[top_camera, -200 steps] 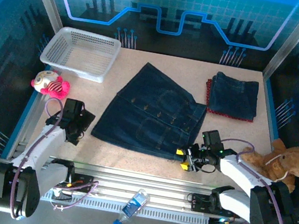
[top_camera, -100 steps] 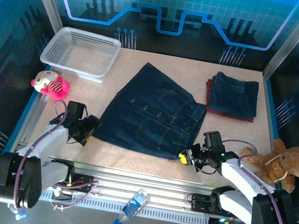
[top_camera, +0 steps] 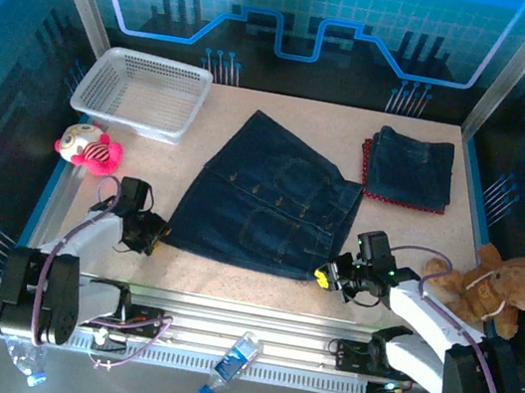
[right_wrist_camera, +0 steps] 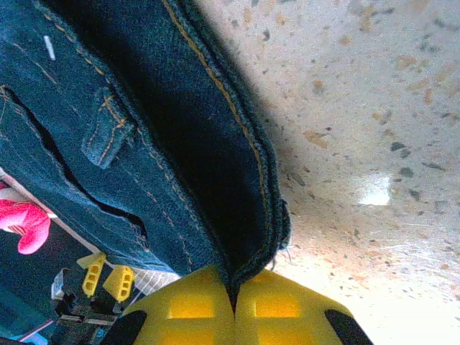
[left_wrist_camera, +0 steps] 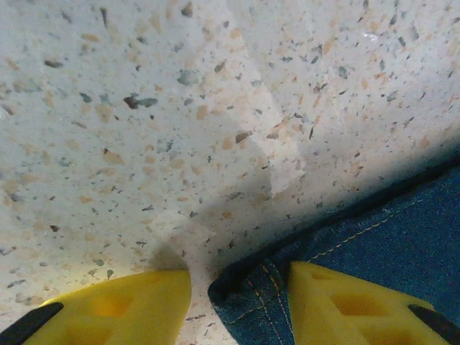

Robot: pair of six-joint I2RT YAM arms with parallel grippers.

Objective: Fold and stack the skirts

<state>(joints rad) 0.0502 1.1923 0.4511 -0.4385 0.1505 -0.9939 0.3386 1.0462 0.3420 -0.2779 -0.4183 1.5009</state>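
A dark blue denim skirt (top_camera: pixel 266 202) lies spread flat mid-table. My left gripper (top_camera: pixel 158 232) is open at its near-left corner. That corner (left_wrist_camera: pixel 248 287) lies between the yellow fingers (left_wrist_camera: pixel 115 309), and the other finger rests on the denim. My right gripper (top_camera: pixel 325 276) is shut on the skirt's near-right hem (right_wrist_camera: pixel 244 187), with the fabric pinched where the pads (right_wrist_camera: pixel 194 305) meet. At the back right a second denim skirt (top_camera: pixel 411 166) lies folded on the red skirt (top_camera: pixel 365 168), whose edge peeks out. The black skirt is out of view.
A white mesh basket (top_camera: pixel 142 93) stands at the back left. The pink-and-white plush (top_camera: pixel 89 147) lies at the left edge, a brown plush (top_camera: pixel 500 282) at the right edge. A plastic bottle (top_camera: pixel 233 361) lies on the front rail.
My left gripper slid right until the skirt's near-left corner came between its fingers. My right gripper closed on the near-right hem and shifted slightly.
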